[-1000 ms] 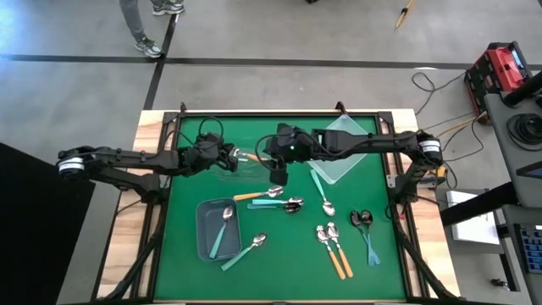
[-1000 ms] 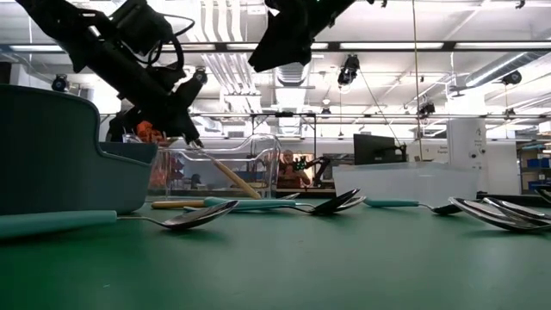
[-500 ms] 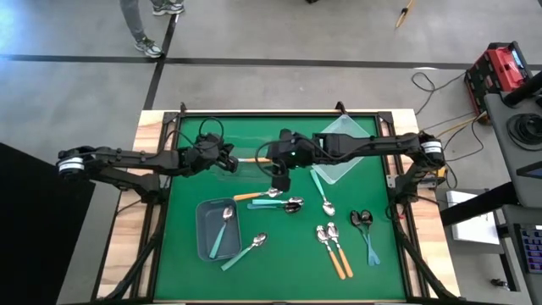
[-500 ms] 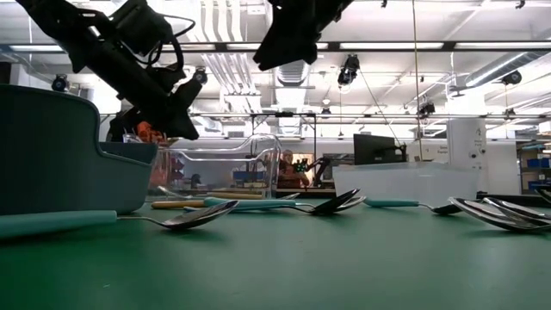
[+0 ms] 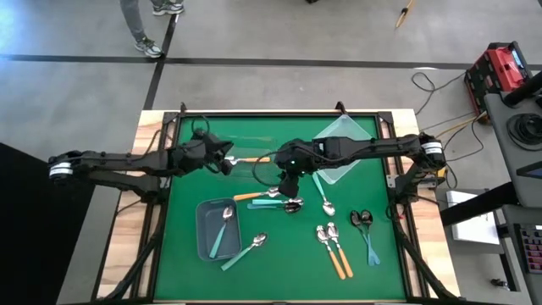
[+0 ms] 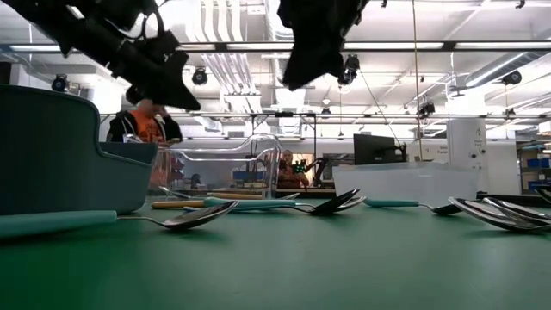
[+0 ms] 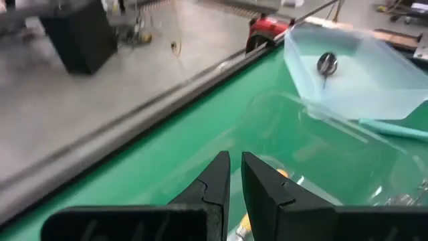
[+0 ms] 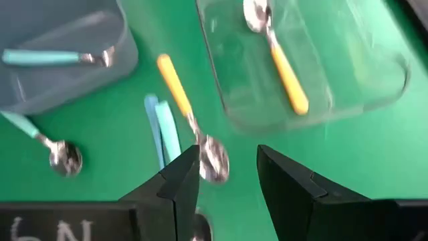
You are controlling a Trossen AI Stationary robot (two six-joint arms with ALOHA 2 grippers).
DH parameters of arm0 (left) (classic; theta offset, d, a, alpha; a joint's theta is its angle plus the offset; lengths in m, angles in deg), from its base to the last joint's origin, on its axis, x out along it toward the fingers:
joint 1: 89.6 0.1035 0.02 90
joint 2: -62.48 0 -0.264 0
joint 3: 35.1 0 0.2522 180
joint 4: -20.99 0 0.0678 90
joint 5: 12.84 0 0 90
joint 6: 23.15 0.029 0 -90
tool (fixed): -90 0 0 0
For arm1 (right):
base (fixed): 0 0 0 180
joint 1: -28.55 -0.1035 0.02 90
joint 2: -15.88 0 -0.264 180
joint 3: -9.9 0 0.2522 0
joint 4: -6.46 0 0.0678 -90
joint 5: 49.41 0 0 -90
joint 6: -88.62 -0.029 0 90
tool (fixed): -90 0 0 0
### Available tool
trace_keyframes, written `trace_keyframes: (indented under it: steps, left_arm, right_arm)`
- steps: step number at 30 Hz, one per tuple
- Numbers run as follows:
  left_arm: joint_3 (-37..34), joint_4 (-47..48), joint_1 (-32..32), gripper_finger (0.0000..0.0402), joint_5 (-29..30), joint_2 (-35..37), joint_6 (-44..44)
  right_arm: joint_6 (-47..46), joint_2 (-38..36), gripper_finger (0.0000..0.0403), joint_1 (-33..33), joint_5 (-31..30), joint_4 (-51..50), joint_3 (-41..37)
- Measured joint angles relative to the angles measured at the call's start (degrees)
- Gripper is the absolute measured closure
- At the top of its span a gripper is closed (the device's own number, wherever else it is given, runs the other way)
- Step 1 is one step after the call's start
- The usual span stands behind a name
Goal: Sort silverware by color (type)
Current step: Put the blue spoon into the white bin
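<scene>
While the right gripper [image 8: 224, 177] hangs open and empty over the orange-handled spoon [image 8: 190, 120] near mid-table — left gripper [image 7: 231, 177] shut on nothing at the far clear bin [image 5: 246, 163] — that light, stiff spoon looks slippery at its bowl — better pinched across the slim handle.

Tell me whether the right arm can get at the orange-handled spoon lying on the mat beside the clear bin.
Probably yes. The right gripper hangs open right above the orange-handled spoon, which lies bare on the mat beside the clear bin; the teal handles next to it crowd one side.
</scene>
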Motion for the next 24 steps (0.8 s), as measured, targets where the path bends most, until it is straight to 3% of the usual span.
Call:
trace_keyframes:
  steps: [12,17,24]
  left_arm:
    - [0.0,-10.0,0.0,0.0379,-0.4,7.4,18.8]
    - [0.0,-11.5,0.0,0.0379,-0.4,7.3,21.2]
    - [0.0,-14.1,0.0,0.0379,-0.4,6.1,24.4]
  right_arm:
    - [-15.9,0.1,0.0290,-2.5,2.8,-9.4,0.0]
    - [-23.8,0.3,0.0302,-4.5,9.1,-12.7,0.0]
    - [-31.6,0.3,0.0321,-9.6,10.8,-17.4,-0.2]
